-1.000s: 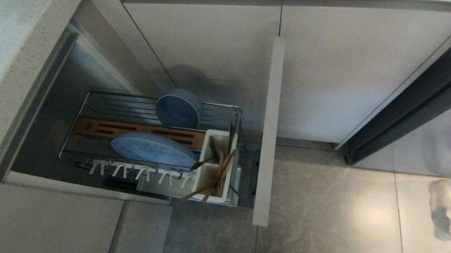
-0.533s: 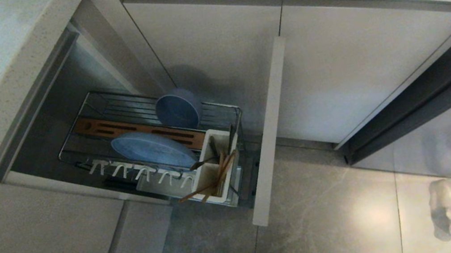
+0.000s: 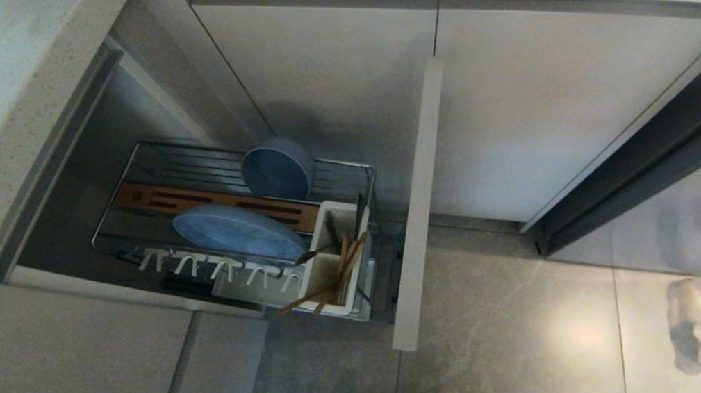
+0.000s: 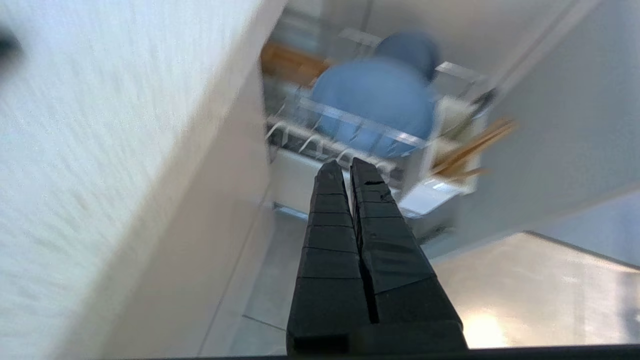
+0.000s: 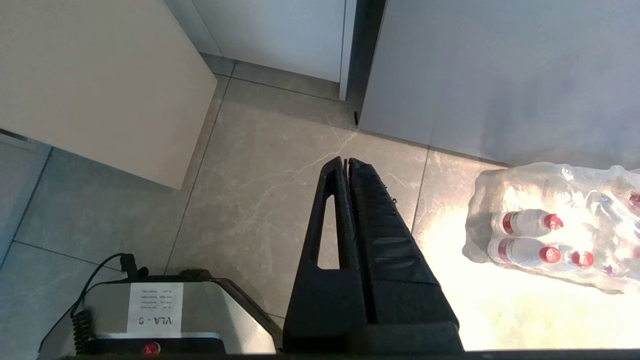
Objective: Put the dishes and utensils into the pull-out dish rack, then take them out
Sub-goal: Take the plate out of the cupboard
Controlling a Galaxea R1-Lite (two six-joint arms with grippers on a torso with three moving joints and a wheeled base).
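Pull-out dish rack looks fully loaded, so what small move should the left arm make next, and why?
Probably open the shut left gripper while nearing the plate. Loading looks finished: plate and bowl stand in the rack, chopsticks in the caddy.

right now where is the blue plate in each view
Head view: the blue plate stands on edge mid-rack, left of centre in the picture.
Left wrist view: the plate sits above the shut left gripper.
Right wrist view: not in it.
Shared landmark: the white utensil caddy holding chopsticks, beside the plate.
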